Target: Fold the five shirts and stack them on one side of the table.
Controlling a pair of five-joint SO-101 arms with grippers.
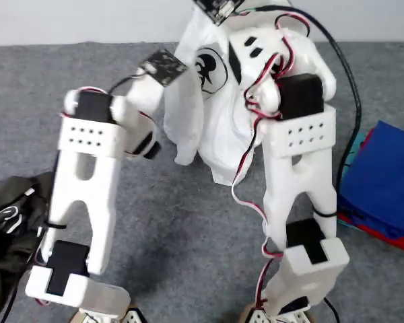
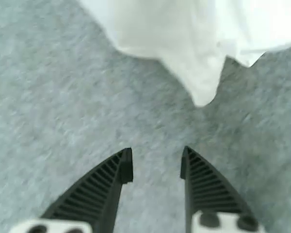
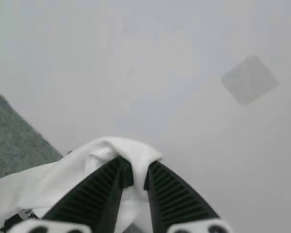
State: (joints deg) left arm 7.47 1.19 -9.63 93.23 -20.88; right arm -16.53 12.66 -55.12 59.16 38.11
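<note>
A white shirt (image 1: pixel 209 101) with a black print hangs bunched above the grey table (image 1: pixel 188 229) at the back middle. My right gripper (image 3: pixel 138 177) is shut on a fold of this white shirt (image 3: pixel 111 155) and holds it up high in front of the pale wall. My left gripper (image 2: pixel 156 167) is open with nothing between its fingers, low over the grey surface, a short way from the shirt's hanging lower end (image 2: pixel 199 73). A crumpled black shirt (image 1: pixel 7 222) lies at the table's left edge.
A stack of folded shirts, blue on top with red beneath (image 1: pixel 384 182), rests at the table's right side. A black cable (image 1: pixel 350 87) runs down beside the right arm (image 1: pixel 303 168). Bare grey surface lies between the two arm bases.
</note>
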